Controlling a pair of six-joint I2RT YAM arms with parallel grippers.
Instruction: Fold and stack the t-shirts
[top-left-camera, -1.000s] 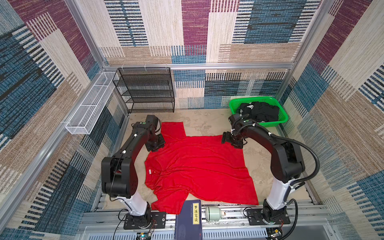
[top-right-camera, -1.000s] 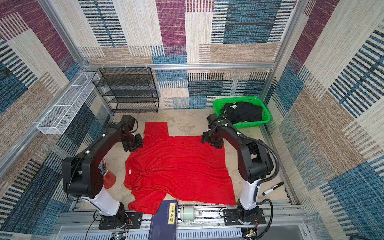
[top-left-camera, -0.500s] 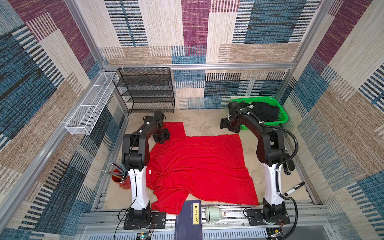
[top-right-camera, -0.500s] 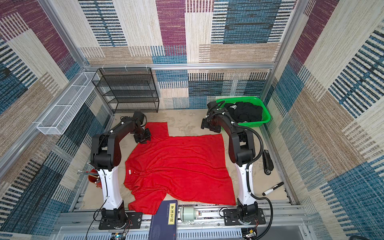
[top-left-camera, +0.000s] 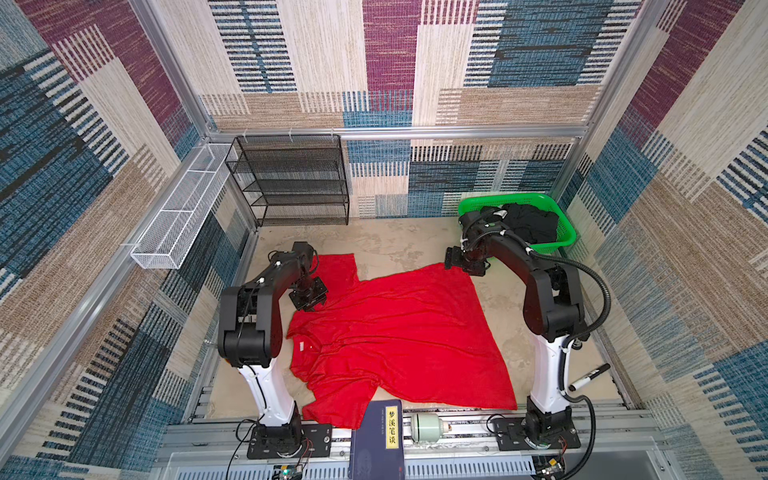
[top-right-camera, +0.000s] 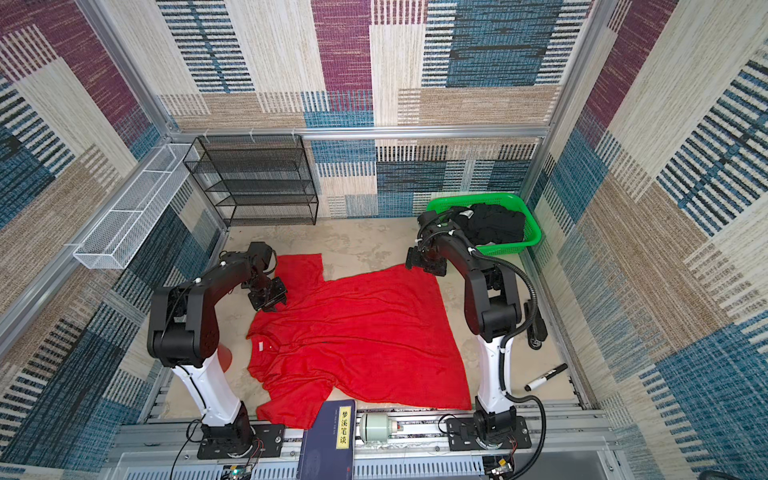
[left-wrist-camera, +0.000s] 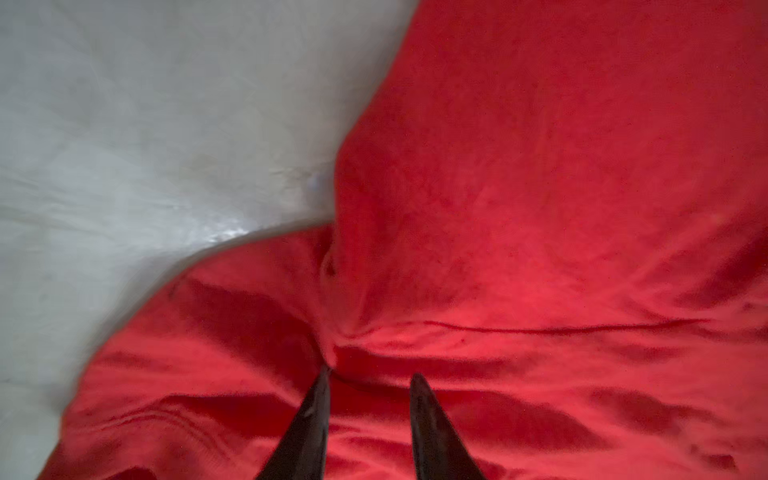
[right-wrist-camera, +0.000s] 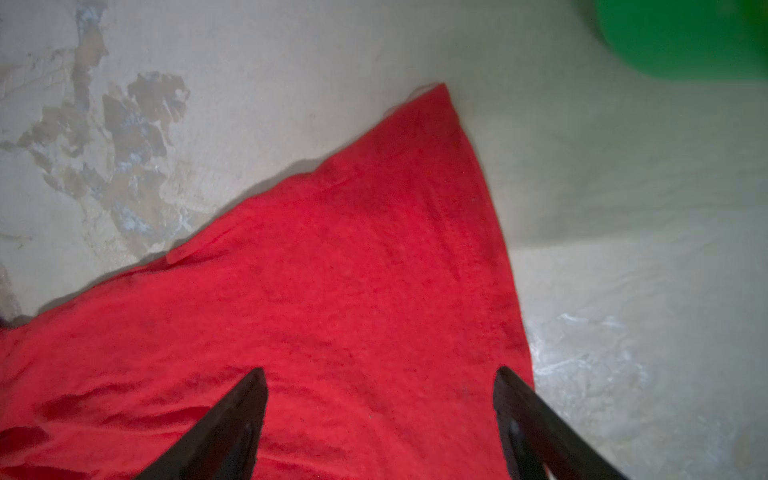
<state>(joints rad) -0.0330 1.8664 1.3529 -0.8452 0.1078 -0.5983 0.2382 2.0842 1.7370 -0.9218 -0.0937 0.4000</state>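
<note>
Well, the red shirt (top-left-camera: 399, 332) lies spread on the counter (top-left-camera: 395, 241), one corner near the green basket (top-left-camera: 515, 196) and the rest reaching away from it. Black shirts (top-left-camera: 528, 222) sit heaped inside the basket. The right pincer (right-wrist-camera: 380, 370) hangs wide open over the corner beside the basket, holding nothing. The left pincer (left-wrist-camera: 372, 374), well apart from the basket, hovers low over a rumpled fold of the shirt, its fingers only narrowly parted, no cloth caught between them.

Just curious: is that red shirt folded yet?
Not yet: the red shirt lies spread open on the table, wrinkled near its neck.
</note>
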